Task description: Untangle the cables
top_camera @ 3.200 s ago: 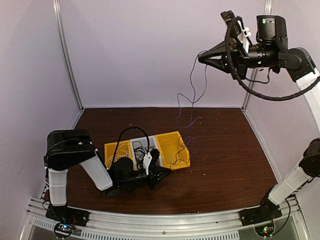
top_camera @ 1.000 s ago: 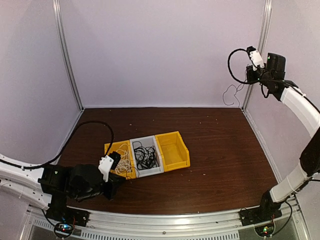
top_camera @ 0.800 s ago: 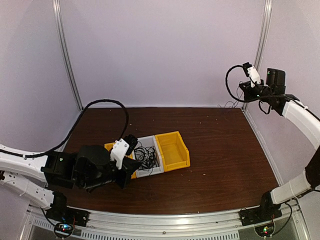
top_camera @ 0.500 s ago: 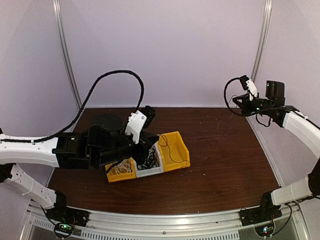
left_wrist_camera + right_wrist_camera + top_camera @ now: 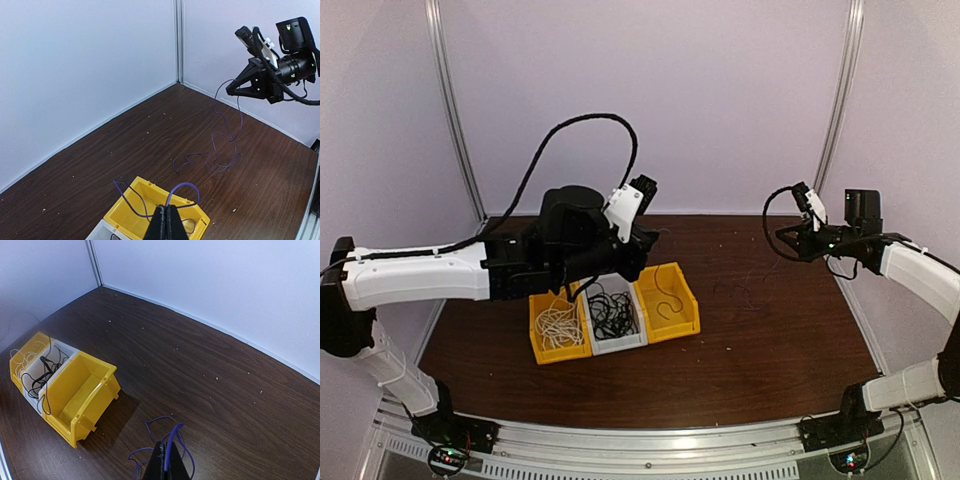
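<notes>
A purple cable runs from my right gripper down onto the brown table. My left gripper is shut on a loop of another purple cable, held above the right yellow bin. In the top view my left gripper hovers behind the bins. My right gripper is at mid height on the right. In the right wrist view my right gripper is shut on the purple cable. White cable fills the left yellow bin. Black cables fill the grey bin.
Three bins stand in a row at the table's middle left: yellow, grey, yellow. They also show in the right wrist view. Purple walls and metal corner posts close in the table. A thick black arm cable arcs above my left arm.
My left arm swung from the near edge up and forward over the bins, holding purple cable. My right arm came down from the high back corner, and the cable now lies on the table.
</notes>
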